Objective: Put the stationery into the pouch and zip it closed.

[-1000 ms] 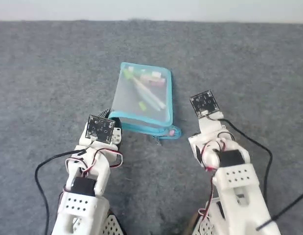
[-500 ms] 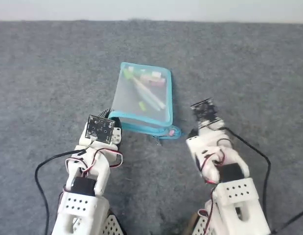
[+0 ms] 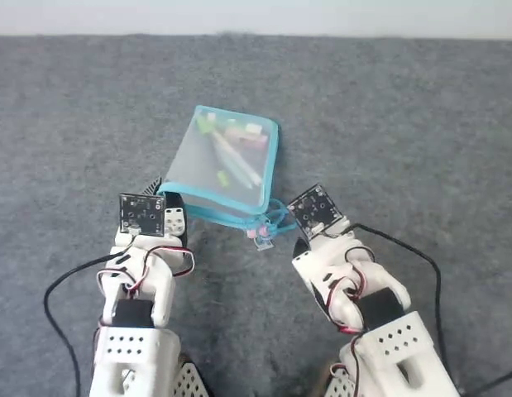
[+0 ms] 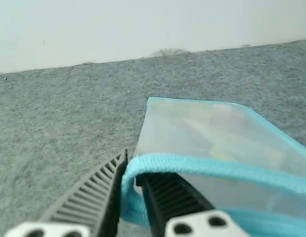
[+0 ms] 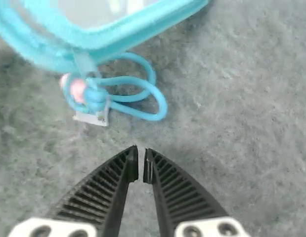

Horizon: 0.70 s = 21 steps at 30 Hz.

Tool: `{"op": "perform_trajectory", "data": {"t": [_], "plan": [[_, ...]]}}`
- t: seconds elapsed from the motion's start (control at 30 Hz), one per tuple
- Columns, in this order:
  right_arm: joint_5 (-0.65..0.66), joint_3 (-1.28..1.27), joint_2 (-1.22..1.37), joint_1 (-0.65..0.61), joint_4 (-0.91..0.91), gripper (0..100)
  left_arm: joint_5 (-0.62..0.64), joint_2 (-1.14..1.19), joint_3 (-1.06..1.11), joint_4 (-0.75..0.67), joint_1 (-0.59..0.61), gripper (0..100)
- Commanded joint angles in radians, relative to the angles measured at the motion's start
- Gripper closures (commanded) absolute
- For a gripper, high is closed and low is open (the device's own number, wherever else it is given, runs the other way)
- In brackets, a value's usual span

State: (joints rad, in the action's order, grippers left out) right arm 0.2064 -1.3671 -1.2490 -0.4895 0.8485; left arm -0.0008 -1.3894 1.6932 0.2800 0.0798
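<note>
The translucent pouch [image 3: 227, 169] with teal trim lies on the grey mat, and several pieces of stationery [image 3: 232, 153] show through its wall. My left gripper [image 4: 131, 170] is shut on the teal zipper edge [image 4: 192, 165] at the pouch's near left corner [image 3: 169, 197]. The zipper pull [image 5: 78, 89], with a pink bead, a white tag and a teal cord loop [image 5: 143, 91], lies on the mat at the near right corner [image 3: 264, 225]. My right gripper [image 5: 141, 154] hovers just short of that cord, shut with nothing between its fingers.
Grey carpet-like mat [image 3: 404, 116] spreads on all sides, with a pale wall [image 4: 143, 24] beyond its far edge. Both arms' bodies and cables [image 3: 61, 289] fill the near part of the high view.
The left arm has moved left and dragged the pouch's corner, so the pouch shifted left and turned. The right arm swung left and now sits by the zipper pull.
</note>
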Motion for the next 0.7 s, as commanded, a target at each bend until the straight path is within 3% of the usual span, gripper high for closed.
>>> {"op": "perform_trajectory", "data": {"t": [0.0, 0.17, 0.3, 0.5, 0.67], "plan": [[0.008, 0.097, 0.028, -0.053, -0.001, 95.0, 0.020, 0.005, -0.084, -0.046, 0.011, 99], [-0.058, 0.150, 0.208, -0.176, -0.101, 95.0, 0.020, 0.005, -0.084, -0.046, 0.011, 99], [-0.140, 0.210, 0.372, -0.203, -0.222, 93.5, 0.020, 0.006, -0.077, -0.046, 0.009, 99], [-0.255, 0.296, 0.587, -0.205, -0.341, 71.7, 0.020, 0.005, -0.068, -0.048, 0.009, 99], [-0.258, 0.351, 0.745, -0.202, -0.403, 69.3, 0.018, 0.005, -0.065, -0.048, -0.020, 99]]}}
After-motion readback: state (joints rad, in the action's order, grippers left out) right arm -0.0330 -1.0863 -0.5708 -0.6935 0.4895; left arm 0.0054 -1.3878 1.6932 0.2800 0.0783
